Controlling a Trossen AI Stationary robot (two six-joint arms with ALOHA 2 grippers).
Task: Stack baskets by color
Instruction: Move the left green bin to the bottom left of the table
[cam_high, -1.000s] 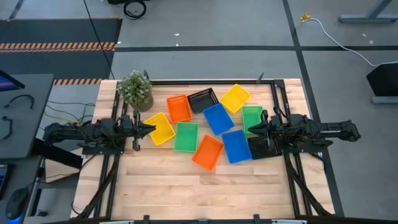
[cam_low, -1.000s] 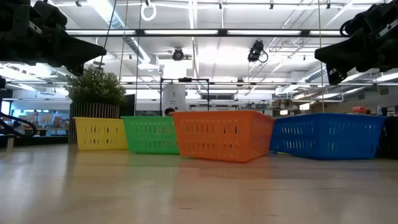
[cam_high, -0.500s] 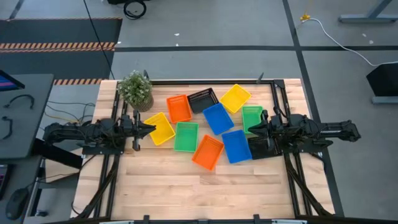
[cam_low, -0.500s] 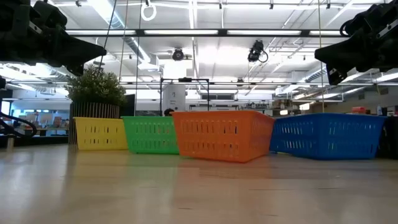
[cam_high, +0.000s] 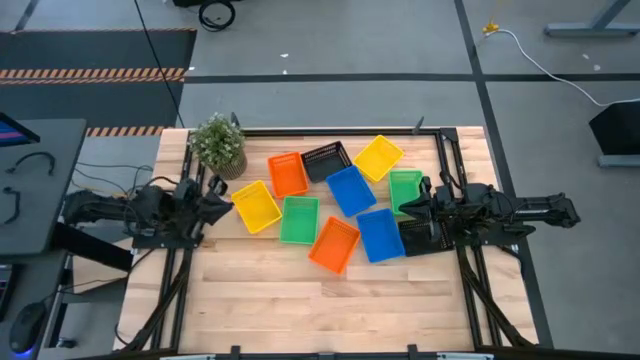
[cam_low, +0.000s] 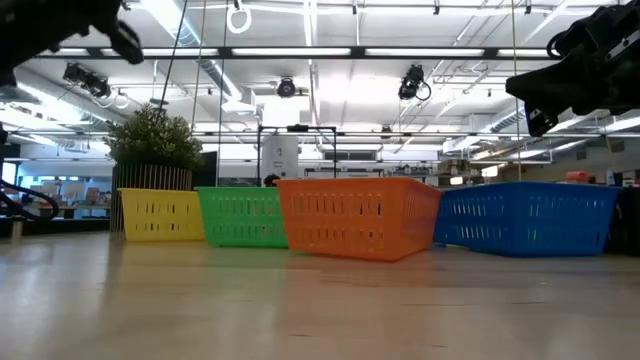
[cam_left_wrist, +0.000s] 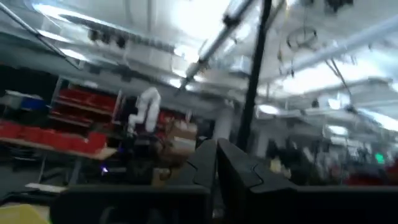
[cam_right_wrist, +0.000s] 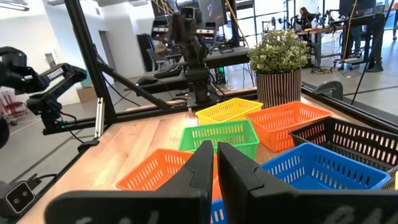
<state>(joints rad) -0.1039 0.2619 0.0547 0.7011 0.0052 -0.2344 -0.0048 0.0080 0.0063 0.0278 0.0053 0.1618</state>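
Note:
Ten baskets lie scattered on their bottoms across the middle of the table. They are yellow (cam_high: 257, 206), orange (cam_high: 288, 173), black (cam_high: 326, 160), yellow (cam_high: 378, 157), blue (cam_high: 350, 190), green (cam_high: 405, 183), green (cam_high: 299, 220), orange (cam_high: 334, 244), blue (cam_high: 380, 235) and black (cam_high: 415, 240). None sits inside another. My left gripper (cam_high: 218, 197) is shut and empty, tipped upward at the table's left, beside the near yellow basket. My right gripper (cam_high: 408, 207) is shut and empty, held level above the right-hand green basket's near end.
A potted plant (cam_high: 218, 143) stands at the far left corner, just behind my left gripper. A dark frame (cam_high: 440, 130) runs along the table's far and side edges. Bare wood (cam_high: 300, 310) fills the near half of the table.
My left gripper has risen and tipped its fingers upward, drawing back a little toward the table's left edge; in the low view it has gone almost out of the picture's top. The baskets and my right arm have kept still.

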